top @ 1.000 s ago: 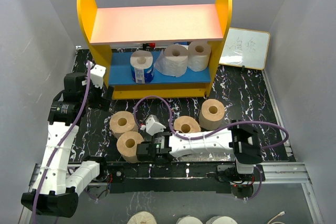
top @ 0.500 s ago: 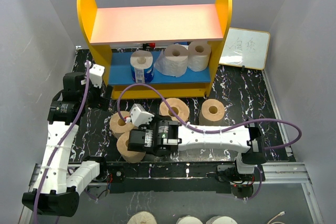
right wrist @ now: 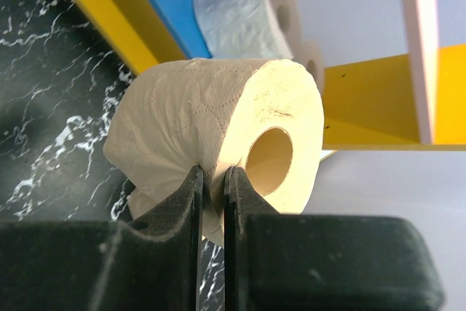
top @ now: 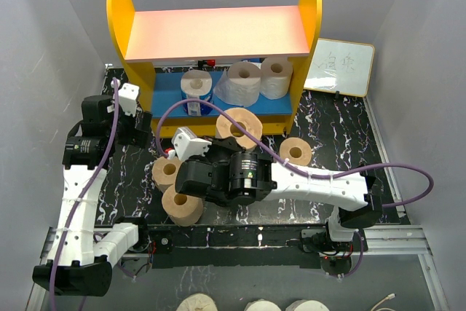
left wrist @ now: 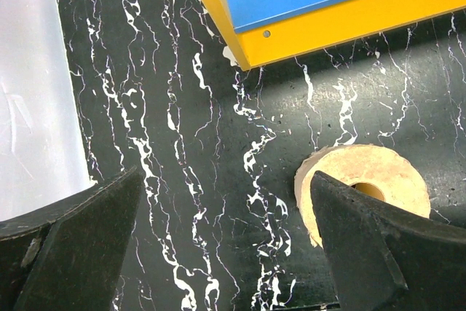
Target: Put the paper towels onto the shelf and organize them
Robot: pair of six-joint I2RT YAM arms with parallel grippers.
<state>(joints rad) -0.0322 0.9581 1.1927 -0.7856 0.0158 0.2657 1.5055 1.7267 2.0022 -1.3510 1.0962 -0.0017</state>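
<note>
In the top view, my right claw (top: 231, 143) gripped a tan roll (top: 239, 127) at centre frame, just in front of the shelf (top: 218, 30) and its blue lower board. My left claw (top: 140, 127) hung at centre left.

In the left wrist view, the left claw (left wrist: 226, 180) gaped wide and empty over the table (left wrist: 182, 107), with a second tan roll (left wrist: 362, 187) at lower right.

In the right wrist view, the right claw (right wrist: 211, 180) pinched only a thin edge of the tan roll (right wrist: 218, 129). I judged the soft paper might slip or tear, and the roll might swing into the shelf (right wrist: 364, 107) or the white rolls (right wrist: 240, 20). It looked embossed and puckered at the pinch, with its core open toward the lens.
</note>
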